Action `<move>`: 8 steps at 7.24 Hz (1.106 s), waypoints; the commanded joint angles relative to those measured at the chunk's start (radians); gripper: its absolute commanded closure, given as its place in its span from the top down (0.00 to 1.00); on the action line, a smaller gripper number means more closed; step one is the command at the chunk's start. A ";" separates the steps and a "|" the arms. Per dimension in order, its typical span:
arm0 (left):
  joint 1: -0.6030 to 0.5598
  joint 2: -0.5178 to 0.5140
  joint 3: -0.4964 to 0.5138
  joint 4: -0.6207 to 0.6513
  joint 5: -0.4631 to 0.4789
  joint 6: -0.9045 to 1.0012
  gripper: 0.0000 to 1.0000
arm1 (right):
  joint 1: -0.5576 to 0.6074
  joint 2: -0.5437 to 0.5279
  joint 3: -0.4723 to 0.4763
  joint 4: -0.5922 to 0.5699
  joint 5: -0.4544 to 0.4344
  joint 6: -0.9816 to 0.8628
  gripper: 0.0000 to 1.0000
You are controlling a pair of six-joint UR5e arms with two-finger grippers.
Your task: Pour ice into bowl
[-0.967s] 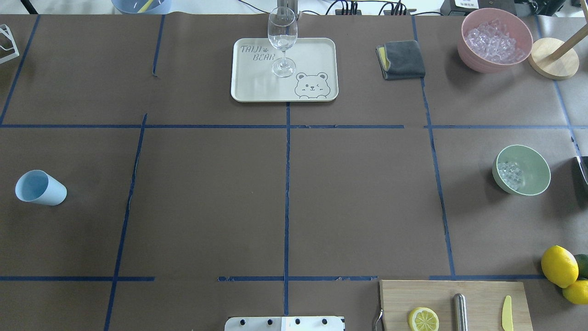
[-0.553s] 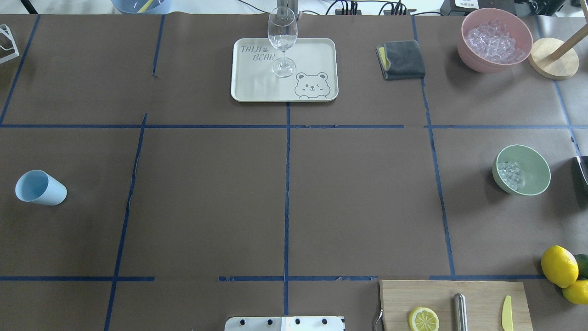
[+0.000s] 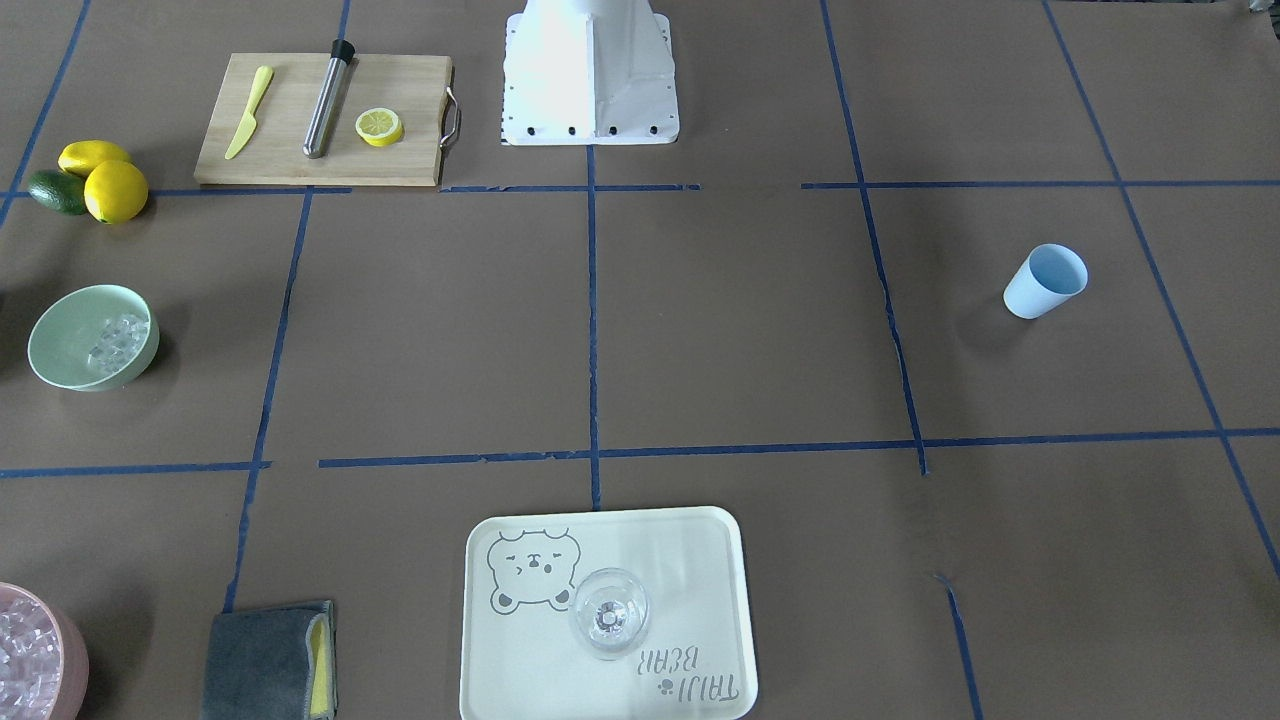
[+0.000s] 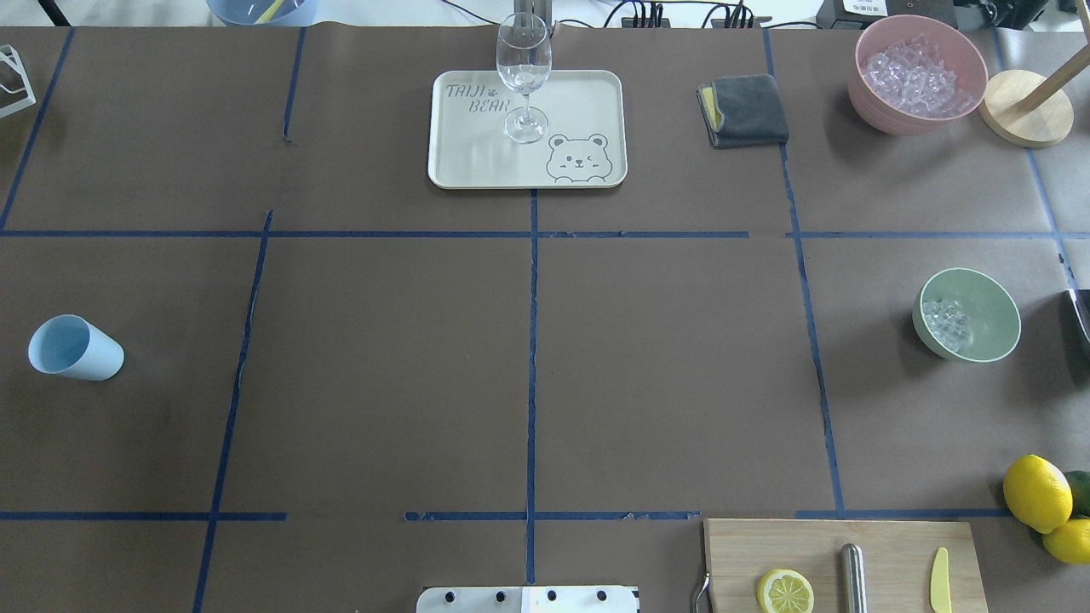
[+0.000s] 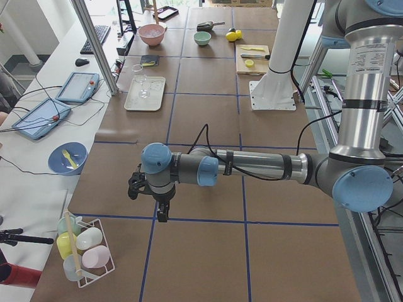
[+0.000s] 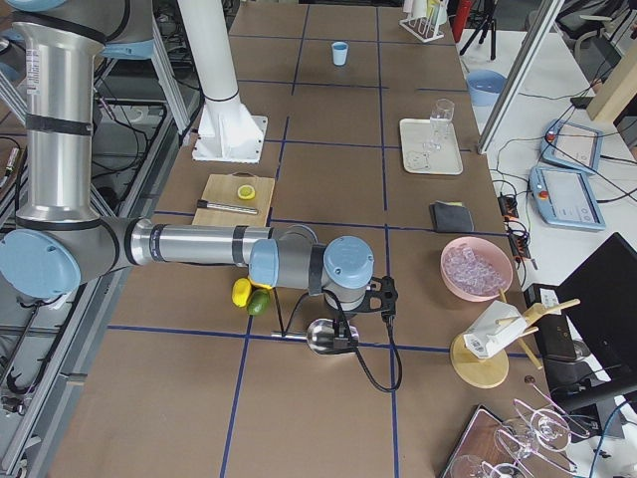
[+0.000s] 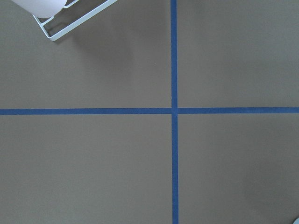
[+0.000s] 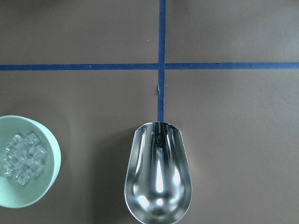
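Brown-papered tabletop, taped in blue squares. Near its right end, bowl [image 4: 988, 306], ice [image 4: 945, 323] already inside. Just beside, empty scoop [image 8: 159, 177] below right gripper [image 6: 343, 334], clearly the nearer; cannot tell whether clenched or released. Same for left gripper [image 5: 162, 214], well apart.

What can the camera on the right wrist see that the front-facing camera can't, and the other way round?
Only the right wrist view shows the shiny metal scoop, empty. Only the front-facing view shows the blue cup, the wine glass on the bear tray, the lemons and the cutting board. Both show the green bowl holding ice, and blue tape lines.
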 commanded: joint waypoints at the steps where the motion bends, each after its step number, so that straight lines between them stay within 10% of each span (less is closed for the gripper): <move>1: 0.000 -0.001 0.002 -0.002 0.001 0.000 1.00 | 0.000 0.003 -0.002 0.024 -0.004 0.004 1.00; 8: 0.000 -0.001 0.002 -0.010 -0.001 -0.002 1.00 | 0.000 0.006 -0.112 0.257 -0.028 0.113 1.00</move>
